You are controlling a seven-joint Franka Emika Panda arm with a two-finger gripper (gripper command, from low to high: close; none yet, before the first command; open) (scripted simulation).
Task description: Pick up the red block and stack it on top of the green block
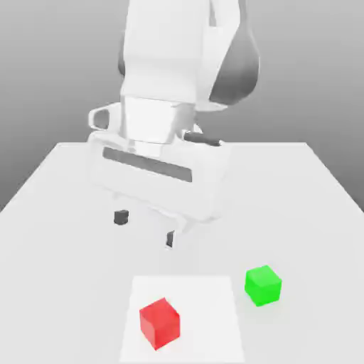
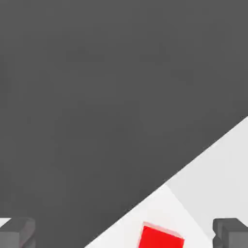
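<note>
The red block (image 1: 159, 323) rests on a brighter white square patch (image 1: 213, 291) near the front of the table, and it also appears in the hand view (image 2: 161, 237) between the two dark fingertips. The green block (image 1: 263, 285) sits on the table to the exterior view's right of the red one, a short gap apart. My gripper (image 1: 145, 228) hangs above the table behind both blocks, open with nothing between its fingers. Its dark fingertips (image 1: 121, 217) stand wide apart.
The white table (image 1: 64, 206) spreads wide around the blocks, with its far edge behind the arm. The bulky white hand and arm (image 1: 170, 106) loom over the middle of the table.
</note>
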